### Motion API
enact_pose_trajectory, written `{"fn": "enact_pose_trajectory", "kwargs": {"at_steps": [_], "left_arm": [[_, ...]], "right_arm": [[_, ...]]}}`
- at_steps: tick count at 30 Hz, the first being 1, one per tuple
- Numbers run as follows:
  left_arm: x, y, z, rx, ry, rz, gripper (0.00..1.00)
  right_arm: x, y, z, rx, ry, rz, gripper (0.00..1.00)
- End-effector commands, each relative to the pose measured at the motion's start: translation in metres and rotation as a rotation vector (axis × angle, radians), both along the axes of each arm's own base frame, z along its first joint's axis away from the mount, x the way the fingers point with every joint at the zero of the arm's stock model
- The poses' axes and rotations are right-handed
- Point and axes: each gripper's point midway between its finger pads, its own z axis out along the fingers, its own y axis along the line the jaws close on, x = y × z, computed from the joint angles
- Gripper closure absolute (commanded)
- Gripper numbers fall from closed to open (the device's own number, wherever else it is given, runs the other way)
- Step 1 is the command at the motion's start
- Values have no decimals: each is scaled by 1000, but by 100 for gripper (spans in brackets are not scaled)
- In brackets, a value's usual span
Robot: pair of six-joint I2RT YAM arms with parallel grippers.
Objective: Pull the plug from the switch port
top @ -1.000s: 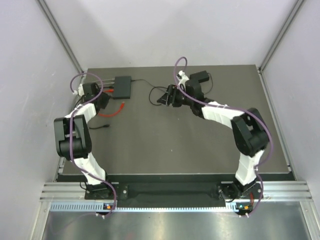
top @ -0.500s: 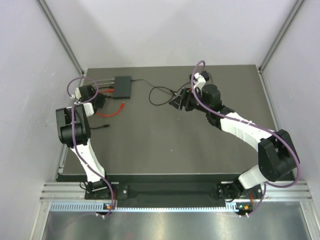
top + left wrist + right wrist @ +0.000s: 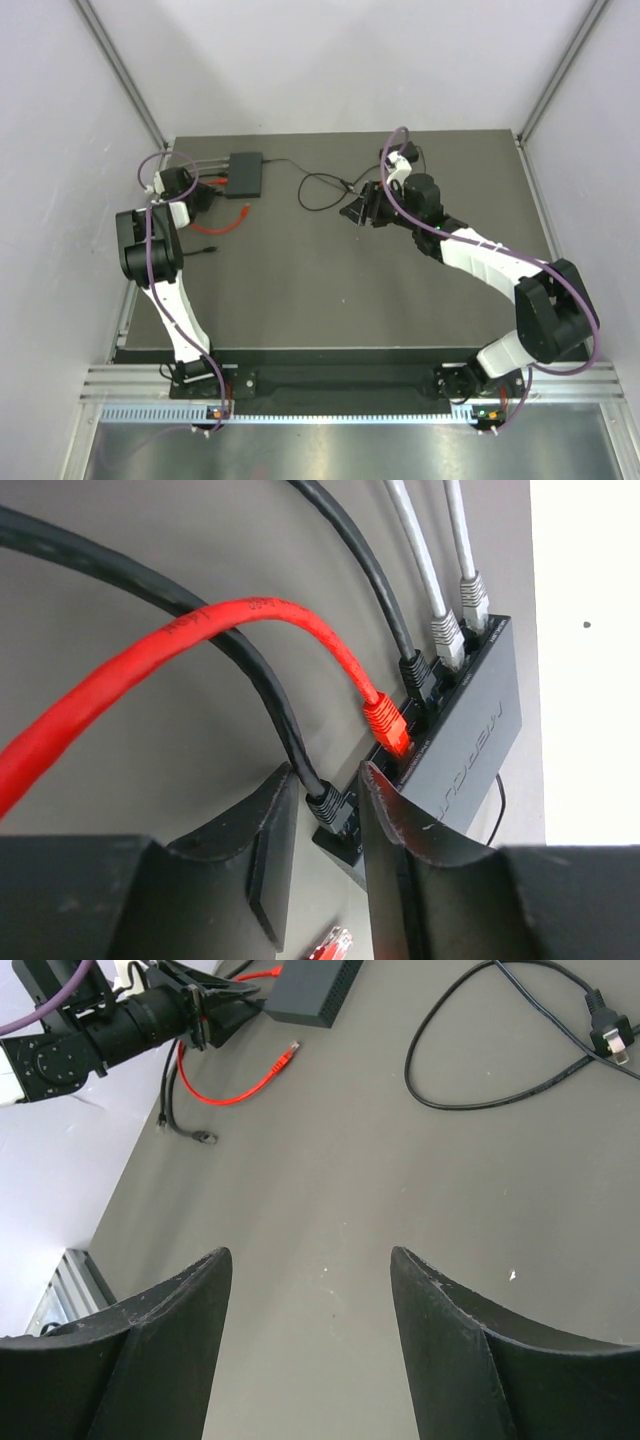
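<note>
The switch (image 3: 246, 173) is a flat black box at the back left of the table. In the left wrist view, the switch (image 3: 478, 730) has two grey plugs, a black plug, a red plug (image 3: 385, 723) and, at the near end, another black plug (image 3: 336, 810) in its sockets. My left gripper (image 3: 328, 780) is open, with its jaws on either side of that near black plug and a narrow gap on each side. It sits just left of the switch in the top view (image 3: 199, 191). My right gripper (image 3: 310, 1252) is open and empty above the bare table middle (image 3: 360, 212).
The loose ends of a red cable (image 3: 240, 1085) and a black cable (image 3: 205, 250) from the switch lie in front of the switch. A black power cord (image 3: 500, 1055) with a wall plug (image 3: 607, 1030) loops from the switch to the right. Grey walls stand on three sides of the table.
My right arm has stretched out to the right and its gripper has moved a little right. My left gripper has closed in on the switch's near end.
</note>
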Motion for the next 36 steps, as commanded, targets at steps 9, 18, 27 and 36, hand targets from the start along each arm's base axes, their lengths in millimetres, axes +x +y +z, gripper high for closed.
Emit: {"fn": "enact_pose_trajectory", "kwargs": {"at_steps": [9, 18, 27, 36], "left_arm": [[12, -9, 10, -20, -37, -73, 100], [-36, -60, 5, -66, 19, -207, 100], [-132, -140, -8, -104, 97, -390, 100], [-229, -177, -5, -117, 111, -435, 100]], "right_arm": [[5, -7, 0, -4, -19, -18, 35], [-8, -16, -8, -16, -3, -27, 35], [-27, -30, -30, -47, 40, -47, 35], [-49, -30, -49, -60, 103, -15, 35]]}}
